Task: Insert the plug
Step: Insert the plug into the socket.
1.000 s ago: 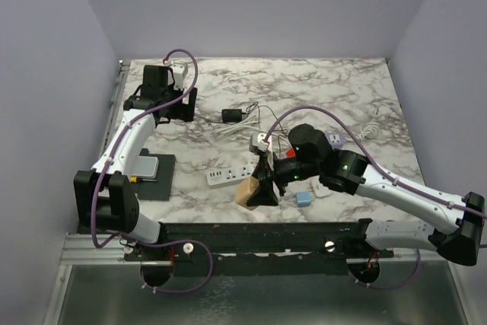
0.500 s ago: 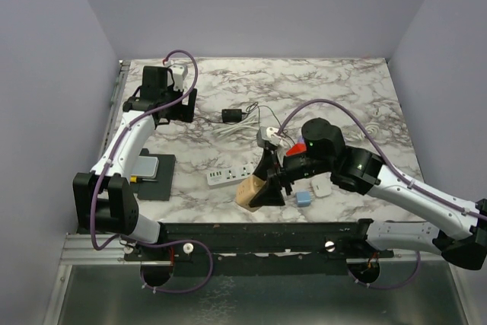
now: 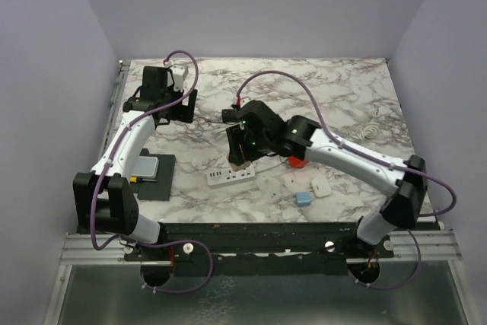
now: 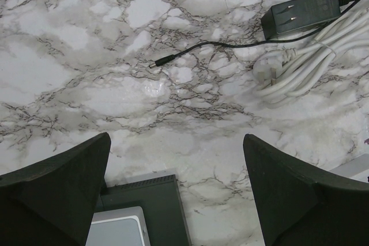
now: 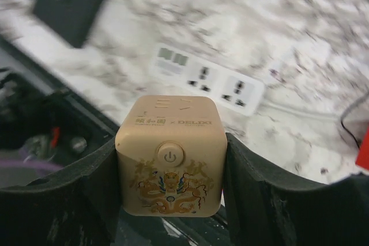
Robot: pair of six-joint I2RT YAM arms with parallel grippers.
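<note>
1. The right gripper [image 5: 170, 168] is clamped on the plug [image 5: 170, 142], a beige cube with a power button and a dragon print. One black finger presses each side. Its prongs are out of sight.
2. From above, the arm covers most of the plug. It sits around the middle of the desk [image 3: 342, 89], nearer the near edge and just on the far side of the white power strip [image 3: 230, 177]. That view does not show whether the two touch.
3. In the right wrist view the power strip lies beyond the plug, blurred, with bare marble between them.
4. The left gripper [image 4: 176, 142] is spread wide with nothing between its fingers. It hangs over the far left part of the desk.
5. Below it lie a black adapter [image 4: 302, 14], a thin black lead [image 4: 173, 59] and a bundled white cable [image 4: 305, 64] that runs off the right of that view.
6. A black mat [image 3: 163, 176] with a grey device [image 3: 146, 166] sits by the near left edge.
7. A red object [image 3: 295, 161] is half hidden under the right arm and cannot be identified. A blue block [image 3: 303, 199] lies toward the near edge.
</note>
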